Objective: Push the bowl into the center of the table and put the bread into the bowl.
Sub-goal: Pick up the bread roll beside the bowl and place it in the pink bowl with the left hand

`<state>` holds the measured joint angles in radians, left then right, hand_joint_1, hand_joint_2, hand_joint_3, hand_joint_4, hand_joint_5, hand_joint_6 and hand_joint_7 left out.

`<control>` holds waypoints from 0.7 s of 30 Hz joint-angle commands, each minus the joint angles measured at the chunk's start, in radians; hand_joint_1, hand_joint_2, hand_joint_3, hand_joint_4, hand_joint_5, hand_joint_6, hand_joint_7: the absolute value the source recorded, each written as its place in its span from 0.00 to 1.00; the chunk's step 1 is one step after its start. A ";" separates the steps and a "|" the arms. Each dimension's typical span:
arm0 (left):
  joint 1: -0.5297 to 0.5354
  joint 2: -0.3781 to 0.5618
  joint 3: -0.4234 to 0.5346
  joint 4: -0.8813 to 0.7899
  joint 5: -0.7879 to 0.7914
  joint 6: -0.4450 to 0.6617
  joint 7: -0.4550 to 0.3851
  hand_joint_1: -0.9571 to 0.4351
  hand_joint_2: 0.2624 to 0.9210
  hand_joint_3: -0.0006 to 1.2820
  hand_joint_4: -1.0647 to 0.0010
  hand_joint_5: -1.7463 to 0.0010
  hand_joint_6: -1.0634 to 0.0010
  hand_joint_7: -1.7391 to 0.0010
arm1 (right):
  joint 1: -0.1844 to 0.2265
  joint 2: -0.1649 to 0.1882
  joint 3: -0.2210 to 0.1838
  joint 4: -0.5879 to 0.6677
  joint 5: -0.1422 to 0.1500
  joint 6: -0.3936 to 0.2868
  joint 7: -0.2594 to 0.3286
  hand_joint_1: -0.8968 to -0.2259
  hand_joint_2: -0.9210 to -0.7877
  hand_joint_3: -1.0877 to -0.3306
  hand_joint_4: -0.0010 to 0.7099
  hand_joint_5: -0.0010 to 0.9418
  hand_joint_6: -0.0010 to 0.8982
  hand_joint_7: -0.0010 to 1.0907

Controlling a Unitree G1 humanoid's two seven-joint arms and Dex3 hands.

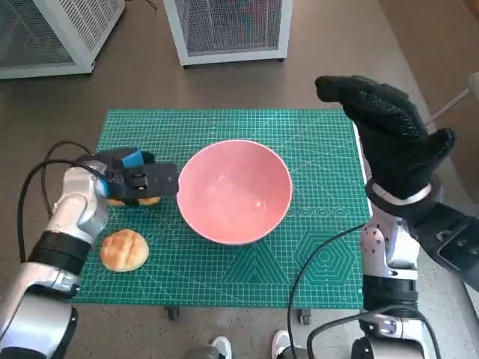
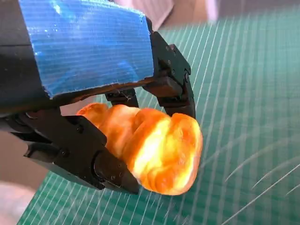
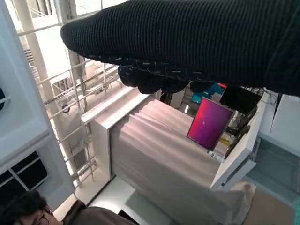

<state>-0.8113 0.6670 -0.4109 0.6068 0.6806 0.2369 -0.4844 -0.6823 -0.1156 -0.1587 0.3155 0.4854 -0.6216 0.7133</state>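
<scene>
Between the black fingers point(image 2: 112, 171) of the left hand point(image 1: 135, 178) sits a golden, twisted piece of bread point(image 2: 154, 150), gripped from both sides; the left wrist view shows the fingers closed round it, with the bread's glossy end sticking out past the fingertips over the green cutting mat point(image 2: 243, 117). From the head view only a sliver of this bread point(image 1: 150, 200) peeks out beneath the hand, low over the mat; whether it touches the mat I cannot tell. Just beyond the fingertips of that hand stands the pink bowl point(image 1: 234, 191), upright, with nothing in it, its rim very close to the fingers. The bowl sits about in the middle of the green mat point(image 1: 314, 149) that covers the worktop. Nearer the robot than the left hand, beside the pale left forearm point(image 1: 71, 224), a second piece of bread, a round bun point(image 1: 124, 249), lies on the mat, apart from the hand and well apart from the bowl.

The right hand point(image 1: 393, 134), in its black knitted glove, is raised at the far side of the bowl from the left hand, over the mat's right edge, fingers stretched out together and holding nothing. In the right wrist view the glove point(image 3: 187, 42) spans the frame as a dark band, and past it appear a white cabinet point(image 3: 154, 154) and a magenta screen point(image 3: 209, 123). A person's dark hair point(image 3: 21, 208) shows at the corner of that view.

Past the mat's far edge, two white mesh-fronted units point(image 1: 228, 30) stand on the floor.
</scene>
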 commanded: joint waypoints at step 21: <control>0.162 0.009 0.215 -0.839 -0.052 0.141 -0.082 0.69 0.96 0.05 0.30 0.37 0.37 0.35 | 0.025 -0.012 -0.008 0.001 0.005 0.021 0.005 0.42 0.00 0.48 0.36 0.00 0.30 0.05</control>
<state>-0.6758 0.6906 -0.2114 -0.1672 0.6427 0.3963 -0.5770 -0.6817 -0.1177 -0.1621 0.3151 0.4870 -0.6102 0.7134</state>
